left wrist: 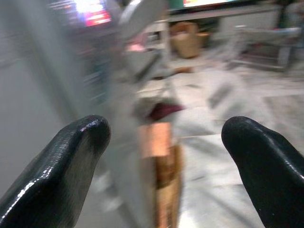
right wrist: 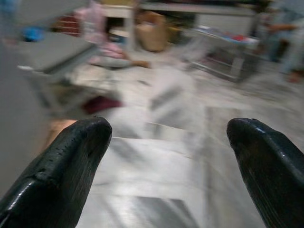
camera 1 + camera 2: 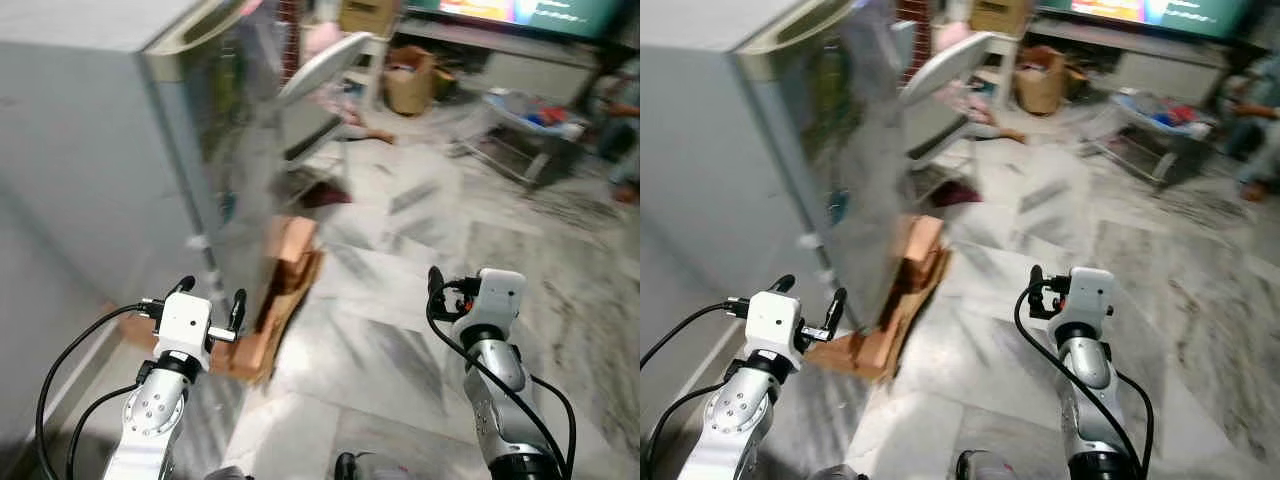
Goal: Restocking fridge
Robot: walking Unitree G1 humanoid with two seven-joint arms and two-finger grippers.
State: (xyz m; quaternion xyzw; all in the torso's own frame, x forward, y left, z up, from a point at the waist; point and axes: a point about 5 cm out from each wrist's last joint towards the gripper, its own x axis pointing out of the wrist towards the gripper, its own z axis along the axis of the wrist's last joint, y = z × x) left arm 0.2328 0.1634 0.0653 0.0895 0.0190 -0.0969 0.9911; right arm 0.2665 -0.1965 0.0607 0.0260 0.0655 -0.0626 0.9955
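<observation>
A tall grey fridge [image 3: 90, 150] stands at my left, its plain side [image 3: 235, 140] facing me. The picture is blurred. My left gripper [image 3: 210, 297] is raised just before the fridge's lower corner, open and empty; its fingers [image 1: 61, 166] stand wide apart in the left wrist view. My right gripper [image 3: 436, 284] is held up over the marble floor to the right, also open and empty, with its fingers [image 2: 61, 166] wide apart.
Flattened cardboard [image 3: 280, 300] leans against the fridge's base. A white chair [image 3: 325, 65], a cardboard box [image 3: 410, 80] and a low metal table [image 3: 530, 125] stand further back. A person [image 3: 620, 120] sits at the far right. Marble floor [image 3: 400, 300] lies ahead.
</observation>
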